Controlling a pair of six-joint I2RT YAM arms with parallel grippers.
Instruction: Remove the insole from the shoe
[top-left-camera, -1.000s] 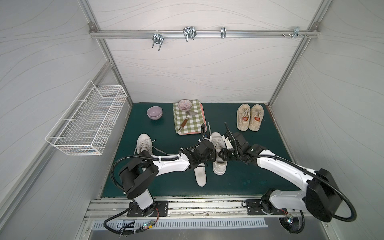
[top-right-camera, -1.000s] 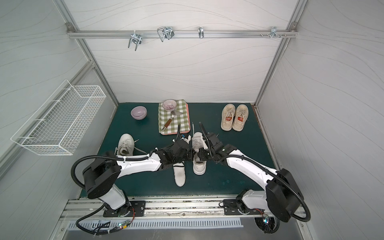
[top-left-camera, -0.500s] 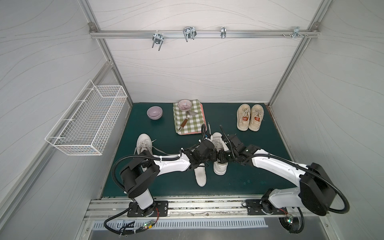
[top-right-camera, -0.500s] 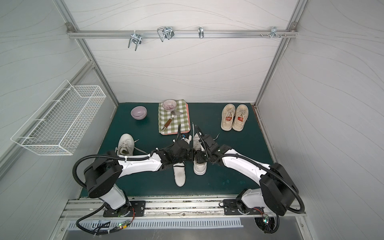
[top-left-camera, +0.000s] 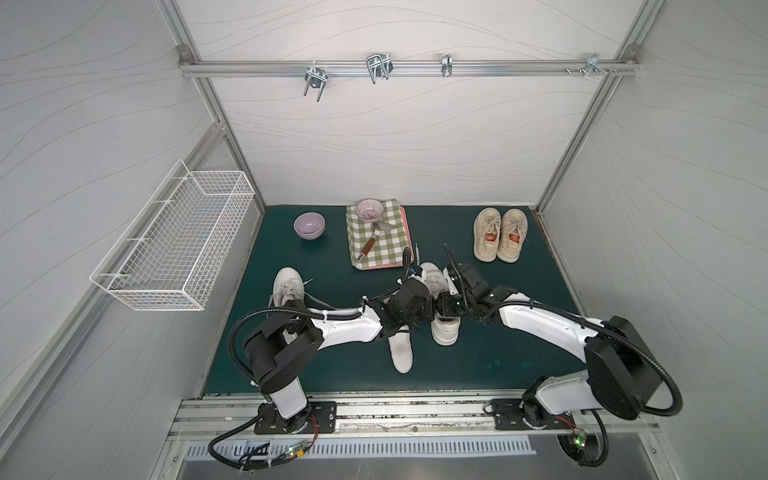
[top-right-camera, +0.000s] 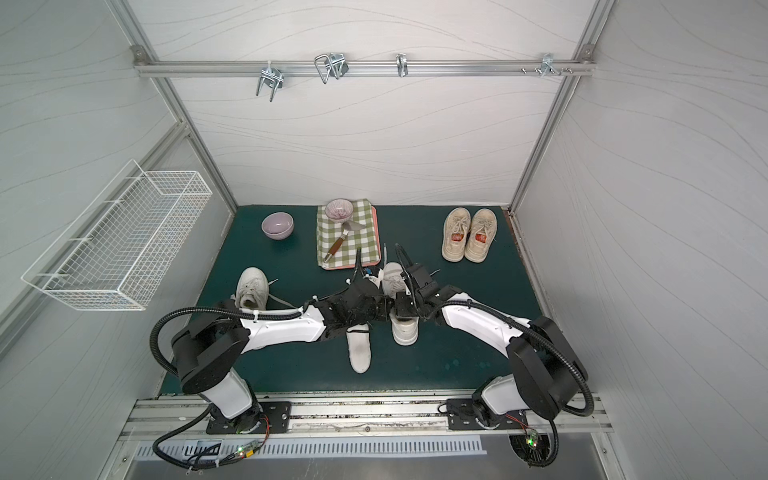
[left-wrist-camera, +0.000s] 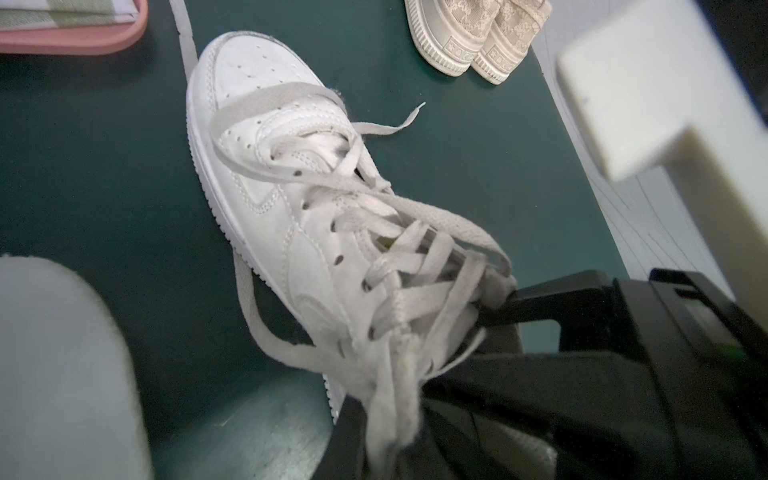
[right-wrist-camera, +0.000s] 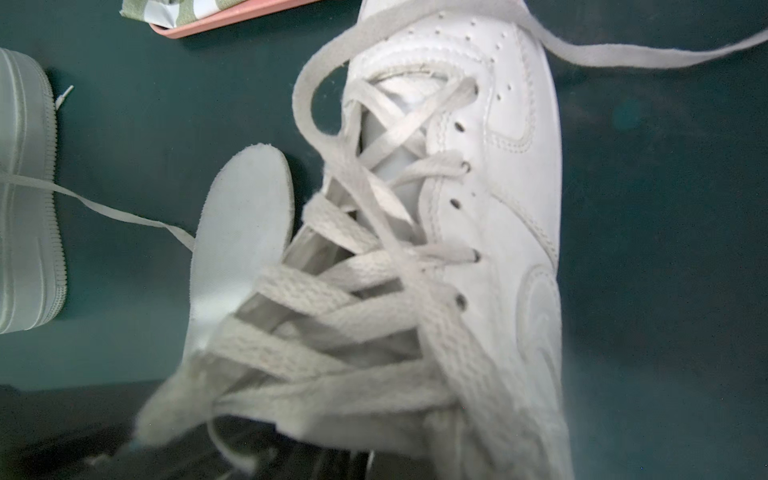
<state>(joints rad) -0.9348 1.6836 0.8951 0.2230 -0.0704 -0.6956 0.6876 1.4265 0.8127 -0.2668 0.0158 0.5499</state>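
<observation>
Clamping the shoe (top-left-camera: 445, 332) by its laces (left-wrist-camera: 415, 257), left pincer (top-left-camera: 426, 313) likely steadies it for the right pincer (top-left-camera: 442, 309), opening unclear.

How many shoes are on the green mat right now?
4. Two beige shoes side by side, back right; left white sneaker near the left edge; middle white sneaker at centre, partly hidden.

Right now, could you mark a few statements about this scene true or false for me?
1. A white insole lies on the mat beside the middle sneaker. True.
2. The beige shoes sit in the wire basket. False: the beige shoes stand on the mat; the wire basket is empty.
3. A spatula lies on the checked cloth. True.
4. The lilac bowl stands on the checked cloth. False: the lilac bowl stands on bare mat beside it.
</observation>
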